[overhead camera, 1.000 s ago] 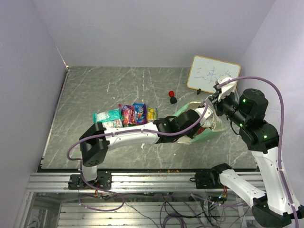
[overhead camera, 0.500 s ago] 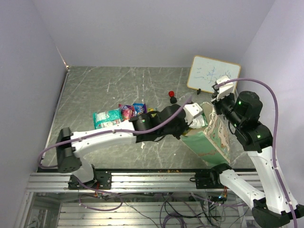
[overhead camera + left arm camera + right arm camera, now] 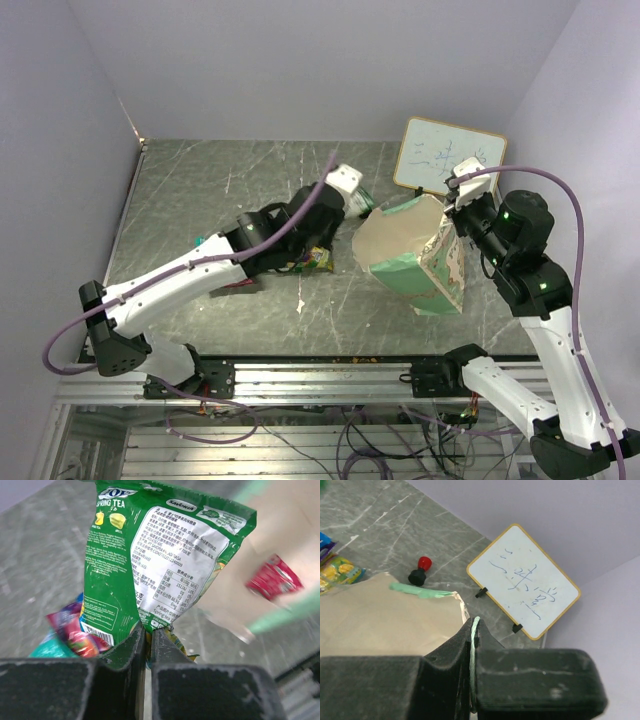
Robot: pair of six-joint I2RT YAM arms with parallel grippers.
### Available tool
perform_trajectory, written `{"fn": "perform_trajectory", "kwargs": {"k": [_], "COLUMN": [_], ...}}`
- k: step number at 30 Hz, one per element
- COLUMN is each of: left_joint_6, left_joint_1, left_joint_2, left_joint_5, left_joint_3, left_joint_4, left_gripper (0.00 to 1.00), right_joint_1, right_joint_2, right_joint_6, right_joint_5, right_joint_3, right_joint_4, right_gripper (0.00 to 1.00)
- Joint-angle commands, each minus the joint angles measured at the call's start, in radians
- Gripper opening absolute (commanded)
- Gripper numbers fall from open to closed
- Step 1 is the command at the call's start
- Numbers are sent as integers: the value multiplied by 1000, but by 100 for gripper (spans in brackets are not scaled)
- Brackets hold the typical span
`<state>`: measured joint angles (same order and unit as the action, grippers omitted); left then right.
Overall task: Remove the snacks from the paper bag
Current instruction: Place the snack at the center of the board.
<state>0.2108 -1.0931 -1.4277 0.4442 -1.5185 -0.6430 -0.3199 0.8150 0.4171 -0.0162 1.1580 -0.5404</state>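
Presently, the left pincer (image 3: 148,636) is closed on one edge of a green tea packet (image 3: 150,555), held above the worktop (image 3: 200,190) just left of the paper bag (image 3: 395,240). The right pincer (image 3: 474,630) is clamped on the bag's rim, and the bag's mouth gapes. A red packet (image 3: 274,577) lies inside the bag. Other packets (image 3: 70,630) lie on the worktop beneath the left arm.
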Motion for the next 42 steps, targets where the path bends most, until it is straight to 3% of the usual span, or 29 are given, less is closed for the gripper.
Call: {"fn": "perform_trajectory", "kwargs": {"k": [1, 5, 12, 16, 26, 29, 32, 38, 42], "left_joint_6": [161, 293, 394, 455, 385, 387, 395, 387, 369], "left_joint_1": [86, 173, 297, 363, 449, 450, 451, 450, 450], "left_joint_2": [23, 1, -29, -76, -175, -217, -208, -164, -152], "left_joint_5": [278, 348, 478, 502, 422, 325, 255, 201, 190], "left_joint_3": [-88, -42, 112, 158, 304, 323, 350, 353, 297], "left_joint_4": [-159, -307, -445, -501, -299, -271, -244, -239, -272], "left_gripper": [7, 7, 7, 7, 7, 11, 24, 43, 58], "right_joint_1": [3, 4, 3, 6, 30, 30, 30, 30, 29], "right_joint_2": [4, 1, 41, 87, 167, 192, 151, 3, -34], "right_joint_6": [70, 89, 60, 123, 270, 292, 220, -158, -244], "right_joint_5": [-32, -33, 27, 63, 253, 434, 589, 697, 733], "right_joint_3": [48, 55, 63, 82, 161, 183, 122, -109, -194], "right_joint_4": [16, 40, 116, 98, -86, -228, -259, -71, -25], "right_gripper": [0, 0, 0, 0, 0, 0, 0, 0, 0]}}
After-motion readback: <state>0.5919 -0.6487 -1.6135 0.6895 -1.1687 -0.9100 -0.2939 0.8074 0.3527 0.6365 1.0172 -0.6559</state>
